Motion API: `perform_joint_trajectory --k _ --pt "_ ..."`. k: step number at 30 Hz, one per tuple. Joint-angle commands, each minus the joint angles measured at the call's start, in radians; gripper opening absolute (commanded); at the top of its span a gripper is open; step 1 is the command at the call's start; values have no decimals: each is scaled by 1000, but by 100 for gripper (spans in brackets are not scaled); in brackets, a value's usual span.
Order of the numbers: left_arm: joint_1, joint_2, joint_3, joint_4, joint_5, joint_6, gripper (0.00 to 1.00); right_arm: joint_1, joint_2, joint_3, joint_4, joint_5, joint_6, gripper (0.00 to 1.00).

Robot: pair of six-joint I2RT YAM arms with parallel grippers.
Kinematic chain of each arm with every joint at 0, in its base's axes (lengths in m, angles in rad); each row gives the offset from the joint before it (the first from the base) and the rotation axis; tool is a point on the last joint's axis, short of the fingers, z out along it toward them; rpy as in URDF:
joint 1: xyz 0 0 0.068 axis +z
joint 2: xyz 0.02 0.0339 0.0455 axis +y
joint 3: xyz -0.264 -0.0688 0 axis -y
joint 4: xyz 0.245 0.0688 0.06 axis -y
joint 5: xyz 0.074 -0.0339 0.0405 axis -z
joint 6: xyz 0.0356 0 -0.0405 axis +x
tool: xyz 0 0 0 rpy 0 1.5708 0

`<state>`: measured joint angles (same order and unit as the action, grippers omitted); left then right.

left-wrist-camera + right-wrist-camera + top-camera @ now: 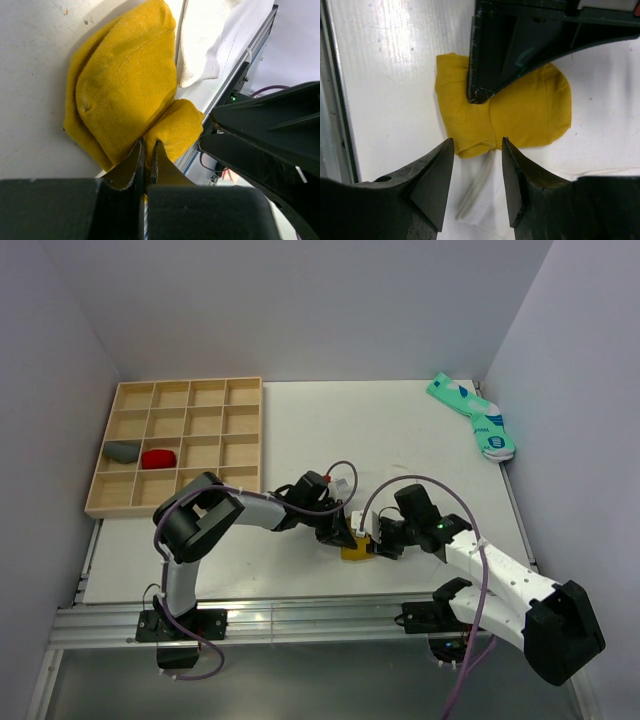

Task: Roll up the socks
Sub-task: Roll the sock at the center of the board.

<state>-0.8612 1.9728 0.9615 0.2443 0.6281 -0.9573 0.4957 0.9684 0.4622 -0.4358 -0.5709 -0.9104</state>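
The mustard-yellow sock [354, 551] lies bunched near the table's front edge, between the two grippers. It fills the left wrist view [125, 85] and shows in the right wrist view [520, 110]. My left gripper [147, 145] is shut on a fold of the yellow sock. The white sock [205, 45] lies beside and partly under the yellow one; its edge shows between my right fingers [480, 185]. My right gripper [477, 145] is open, its tips just short of the yellow sock's near edge, holding nothing.
A wooden compartment tray [130, 502] stands at the left with a grey bundle [122, 451] and a red bundle [158, 458] in it. Teal patterned socks [472, 416] lie at the far right corner. The table's metal front rail [300, 618] runs close below the grippers.
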Motion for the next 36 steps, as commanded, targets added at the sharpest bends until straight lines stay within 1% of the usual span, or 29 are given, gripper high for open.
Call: perform_joint_trajectory --k 1,4,5,12,16,18,19,20,21,23,24,25,28,30,33,36 --pt "-7 69 -20 -169 -54 29 0 15 -13 26 -44 -23 -28 50" --pt "-6 75 -15 -166 -50 26 0 38 -17 27 -72 -26 -30 50" --pt "-7 75 -14 -163 -45 23 0 65 -13 23 -69 -14 -24 50" --pt "-4 98 -10 -132 -30 9 0 193 16 -49 67 94 48 50" --pt "-2 98 -7 -128 -25 8 0 201 91 -51 118 143 62 47" --pt "-1 95 -12 -125 -24 6 2 201 121 -56 138 158 70 46" --pt "4 93 -12 -123 -24 6 6 202 125 -57 144 161 73 45" --pt "5 92 -20 -120 -25 5 8 201 134 -60 149 167 76 44" --pt "7 87 -26 -102 -19 -3 10 201 139 -62 158 172 77 40" --pt "13 81 -36 -93 -24 -9 18 202 151 -57 158 164 90 34" --pt "14 78 -47 -91 -28 -14 21 198 153 -51 155 163 94 29" --pt "22 69 -55 -82 -37 -15 23 195 148 -48 148 161 97 17" --pt "31 46 -90 -57 -47 -38 27 179 147 -24 91 131 88 11" --pt "40 31 -115 -39 -64 -50 27 158 147 -4 50 115 79 9" --pt "47 15 -145 -20 -93 -63 26 133 147 13 -1 80 65 9" --pt "47 9 -170 -14 -114 -69 21 109 167 44 -64 30 47 9"
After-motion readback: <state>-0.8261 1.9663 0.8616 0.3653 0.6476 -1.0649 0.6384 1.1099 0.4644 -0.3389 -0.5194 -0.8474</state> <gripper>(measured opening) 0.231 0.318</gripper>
